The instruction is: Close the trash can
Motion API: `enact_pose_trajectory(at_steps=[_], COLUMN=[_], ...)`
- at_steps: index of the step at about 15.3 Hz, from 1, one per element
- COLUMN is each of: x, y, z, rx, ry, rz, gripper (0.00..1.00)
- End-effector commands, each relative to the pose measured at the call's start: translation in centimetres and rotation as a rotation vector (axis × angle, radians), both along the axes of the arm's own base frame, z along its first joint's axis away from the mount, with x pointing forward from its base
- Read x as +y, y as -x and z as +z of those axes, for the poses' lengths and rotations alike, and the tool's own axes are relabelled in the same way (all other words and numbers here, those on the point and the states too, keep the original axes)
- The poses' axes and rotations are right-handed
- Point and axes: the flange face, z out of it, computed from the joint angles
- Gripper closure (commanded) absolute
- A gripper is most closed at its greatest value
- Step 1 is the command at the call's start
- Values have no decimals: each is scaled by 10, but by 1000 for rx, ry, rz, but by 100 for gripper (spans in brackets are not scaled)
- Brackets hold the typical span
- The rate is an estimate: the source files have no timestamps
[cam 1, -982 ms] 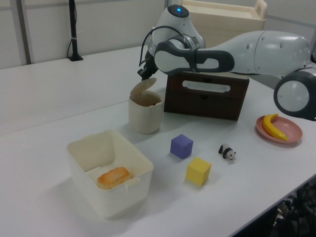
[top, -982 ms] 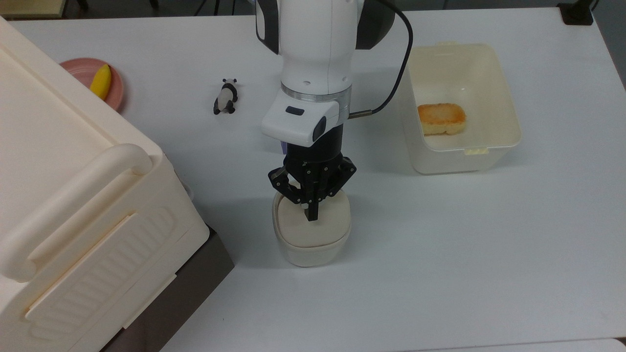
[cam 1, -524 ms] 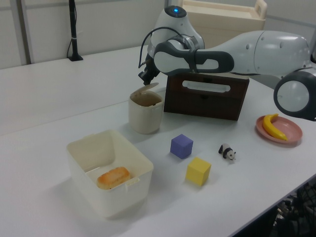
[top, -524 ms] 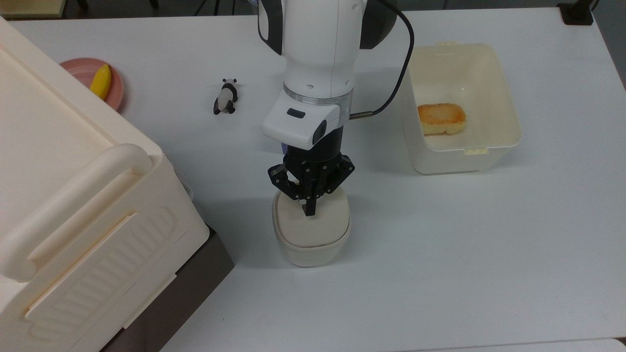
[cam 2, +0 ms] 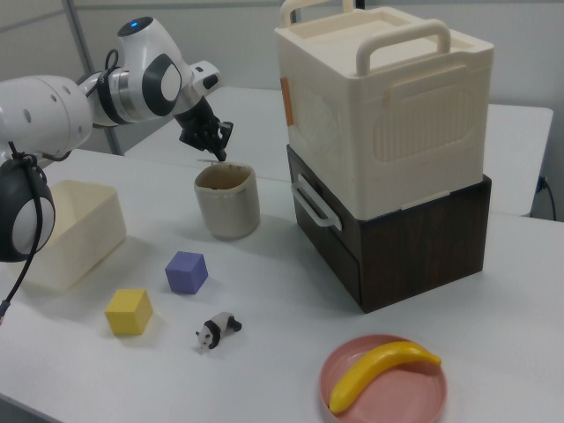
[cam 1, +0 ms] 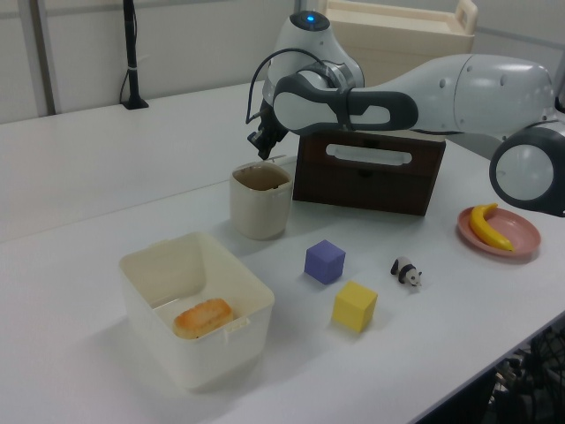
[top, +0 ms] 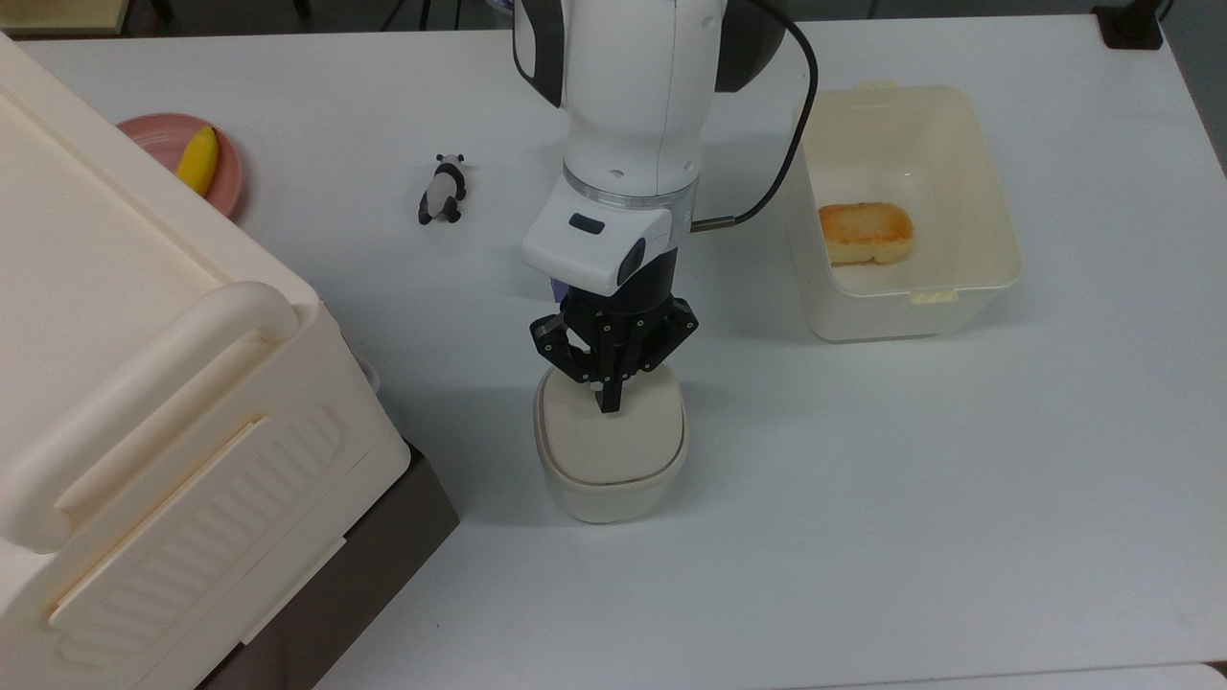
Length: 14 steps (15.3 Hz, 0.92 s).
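The lid is still partly open on the trash can [top: 611, 460] (claw [top: 608, 404] above).

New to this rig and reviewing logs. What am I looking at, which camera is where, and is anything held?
It is one white robot arm with a black two-finger gripper. One camera looks down from above and two look across the white table from opposite sides. The fingers, shut on nothing, sit on the flap lid of the small cream plastic trash can, which is still partly open. Around it are a cream tub holding toast, a purple cube, a yellow cube, a toy panda, a banana on a pink plate, and a ribbed cream box on a brown drawer unit.
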Motion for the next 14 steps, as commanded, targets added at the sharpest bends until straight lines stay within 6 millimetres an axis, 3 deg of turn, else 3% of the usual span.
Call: enact_pose_trajectory(at_steps=[1,14], x=[2,4], y=[13,25], z=[1,-12], rx=[34,130], ry=[37,50], rz=[-29,-79], gripper=[100,100])
